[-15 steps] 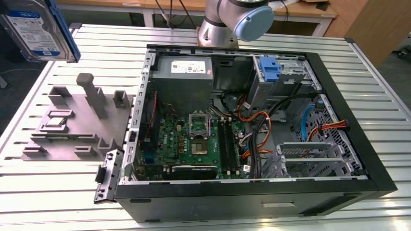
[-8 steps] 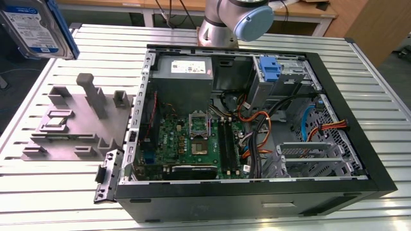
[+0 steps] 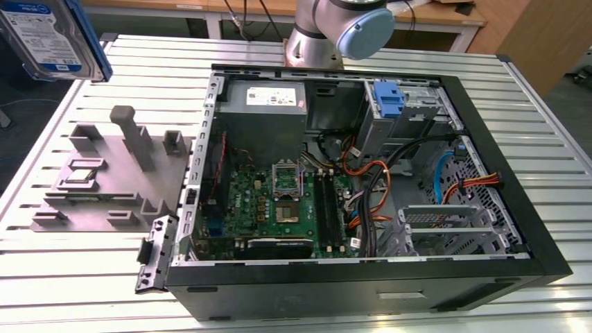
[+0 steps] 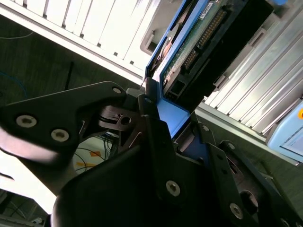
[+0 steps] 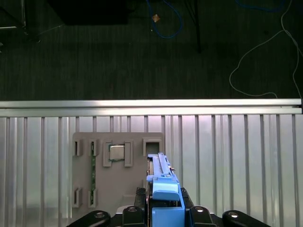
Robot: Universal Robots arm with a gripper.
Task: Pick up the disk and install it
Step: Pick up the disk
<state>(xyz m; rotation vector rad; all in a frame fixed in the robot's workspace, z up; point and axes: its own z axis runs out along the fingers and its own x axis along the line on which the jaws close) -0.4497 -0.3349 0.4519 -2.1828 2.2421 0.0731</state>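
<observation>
We have the disk up in the air at the exterior view's far left, well apart from the case. The gripper has its jaws closed narrow on the disk's blue carrier, so it pinches plastic rail and not the metal body. As we judge the risks, smooth plastic held at one end could let the disk pivot or slip on a quick swing, and the thin carrier could flex and come off the drive. Below sits the fixture, matte grey with blocky posts and slots, on the ribbed shiny aluminium table; a drop there would hit hard edges. Further right the case is black outside with thin, sharp-looking bare sheet metal inside, and a tilted disk could catch its rim. The green board lies exposed and bristly with parts, so a knock could damage it. Loose orange and black cables, soft and looped, could snag a corner. The blue caddy is glossy moulded plastic. The perforated steel cage is rigid, so a skewed entry could jam. The disk itself is flat and rectangular, with a paper label on one face and a bare circuit board on the other.
</observation>
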